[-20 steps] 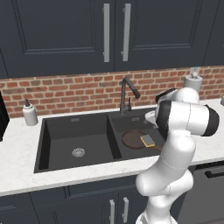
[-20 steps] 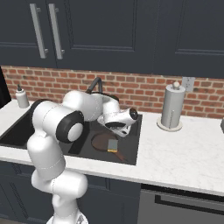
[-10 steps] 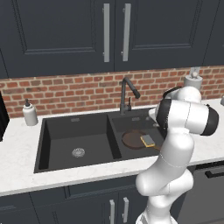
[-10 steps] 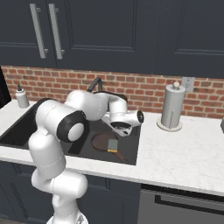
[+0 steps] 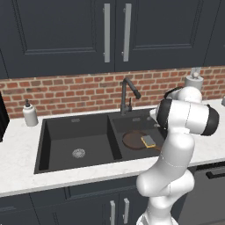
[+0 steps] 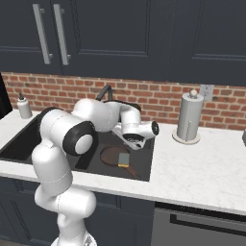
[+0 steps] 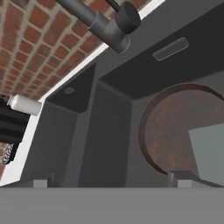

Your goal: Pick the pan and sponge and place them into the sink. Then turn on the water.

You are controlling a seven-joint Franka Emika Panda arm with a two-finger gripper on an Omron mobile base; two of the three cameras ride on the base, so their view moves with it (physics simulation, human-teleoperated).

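Pan lying in right basin of sink, sponge resting on it. Gripper above that basin, fingers spread wide, grasping nothing. Faucet behind, no water running.

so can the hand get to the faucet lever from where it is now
Probably yes: the hand hangs open and empty over the right basin, pan and sponge lie below, and nothing stands between it and the faucet.
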